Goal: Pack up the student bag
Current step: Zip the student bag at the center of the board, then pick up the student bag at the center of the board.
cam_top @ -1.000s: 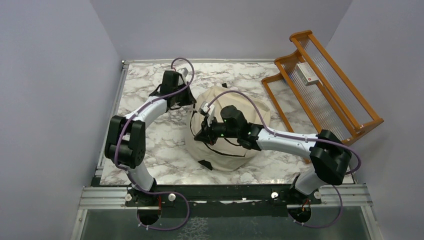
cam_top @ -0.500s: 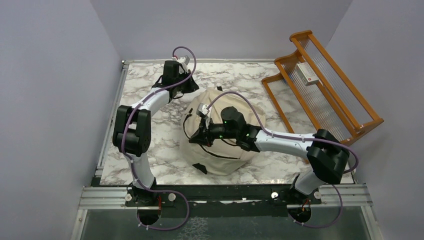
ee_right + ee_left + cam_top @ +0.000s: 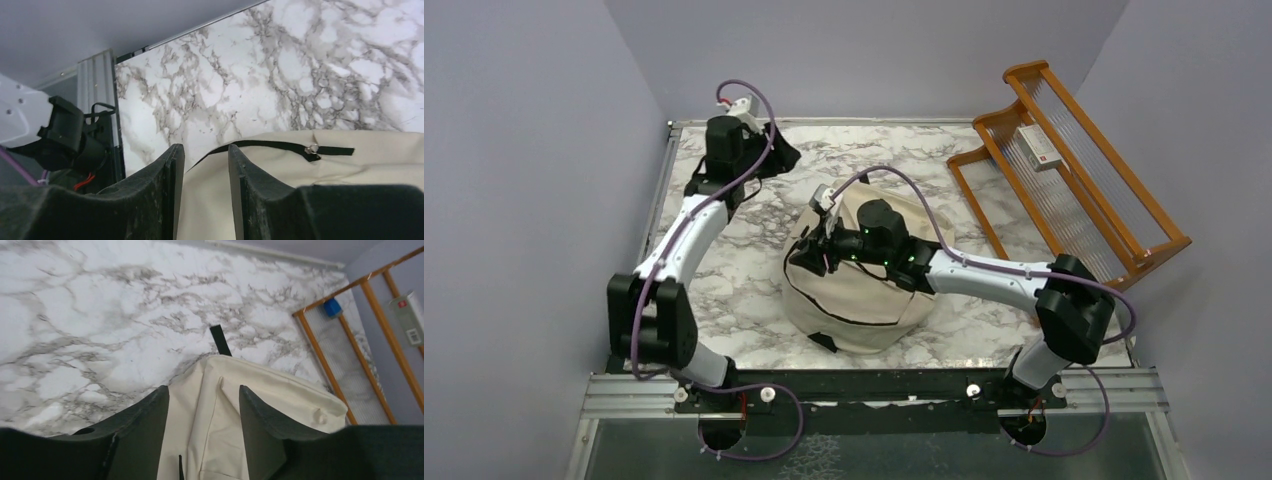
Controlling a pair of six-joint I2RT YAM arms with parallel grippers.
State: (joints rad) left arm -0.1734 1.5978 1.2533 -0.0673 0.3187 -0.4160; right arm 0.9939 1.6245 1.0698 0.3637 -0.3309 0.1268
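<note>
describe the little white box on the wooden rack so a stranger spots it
Find the orange-brown wooden rack with clear ribbed panels at the far right of the white marble table. The small white rectangular box lies flat on its larger panel, toward the far end. Its red mark sets it apart, and it is far smaller than the cream fabric backpack mid-table.

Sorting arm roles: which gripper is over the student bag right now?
The right gripper, fingers parted over the student bag; the left gripper hangs beyond it, above the marble table.
</note>
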